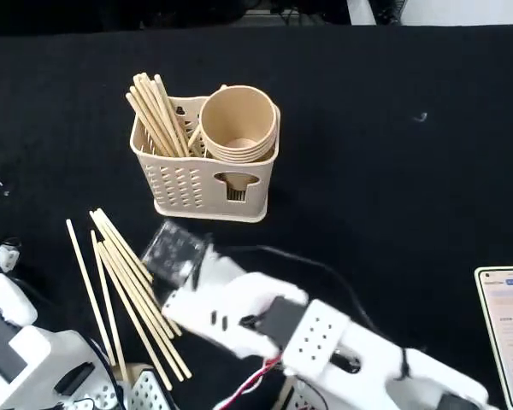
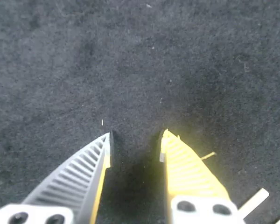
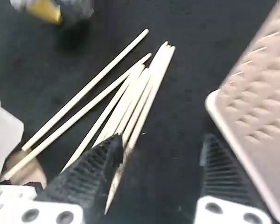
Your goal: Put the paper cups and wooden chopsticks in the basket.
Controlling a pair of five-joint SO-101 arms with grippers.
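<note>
Yellow-and-grey left gripper (image 2: 135, 137) parted over bare cloth (image 2: 130, 56), near left. Rightward, loose wooden chopsticks (image 1: 132, 278) fanned out, right gripper (image 3: 163, 140) spread wide just beside them; farther back, basket (image 1: 188, 184) holding paper cups (image 1: 239, 120). Seemingly chopstick pickup: next, straddle a few, close squarely.

The basket (image 1: 207, 184) stands left of centre toward the far edge of the desk (image 1: 393, 171), its mouth crowded by chopsticks (image 1: 158, 111) and cups (image 1: 239, 124). By the front-left corner loose chopsticks (image 1: 132, 290) fan out; the right arm (image 1: 325, 337) covers the front middle. The right half lies open up to a phone (image 1: 506, 325).
</note>
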